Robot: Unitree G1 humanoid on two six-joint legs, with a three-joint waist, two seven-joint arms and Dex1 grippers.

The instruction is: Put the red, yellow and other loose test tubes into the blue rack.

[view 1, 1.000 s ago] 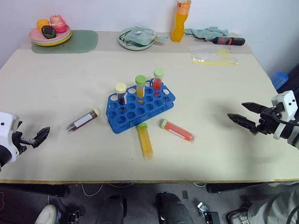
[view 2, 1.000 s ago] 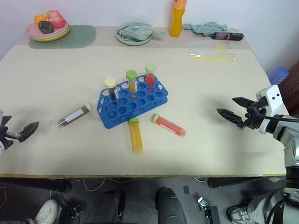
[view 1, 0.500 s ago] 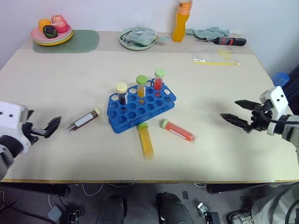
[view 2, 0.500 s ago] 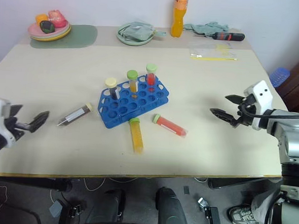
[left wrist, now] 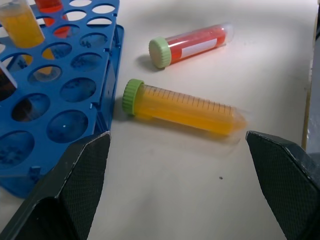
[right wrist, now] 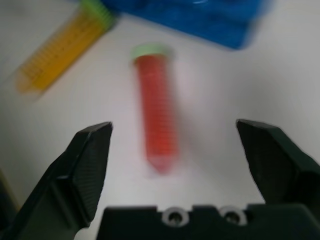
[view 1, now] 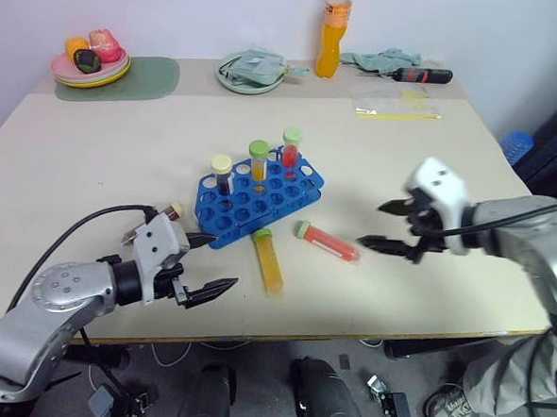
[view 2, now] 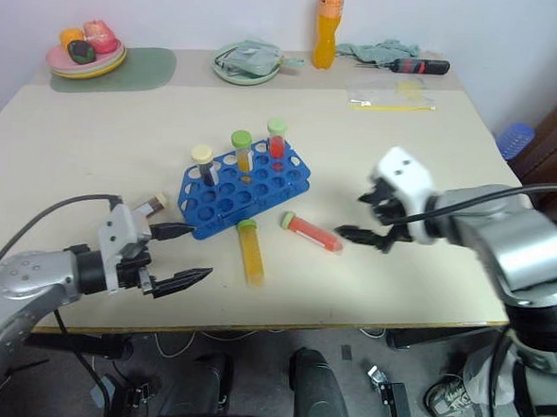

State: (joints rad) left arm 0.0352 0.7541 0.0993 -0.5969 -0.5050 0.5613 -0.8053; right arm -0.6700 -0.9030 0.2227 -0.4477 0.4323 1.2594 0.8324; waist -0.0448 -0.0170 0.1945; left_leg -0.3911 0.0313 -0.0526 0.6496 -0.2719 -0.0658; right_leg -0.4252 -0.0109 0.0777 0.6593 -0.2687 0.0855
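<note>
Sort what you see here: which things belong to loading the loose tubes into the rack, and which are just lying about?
Job:
- bright blue plastic rack
- loose red-liquid tube
- loose yellow-orange tube
- loose dark-brown tube

Lying about:
- tall orange drink bottle
- round green plate
- screwdriver

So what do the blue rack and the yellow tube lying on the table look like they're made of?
Blue rack: looks like molded plastic, semi-gloss; uniform bright colour, thin walls, evenly formed round holes.
Yellow tube: probably clear plastic, though glass can't be ruled out; the liquid shows through, with printed graduation lines. Its green cap looks like ribbed matte plastic.
</note>
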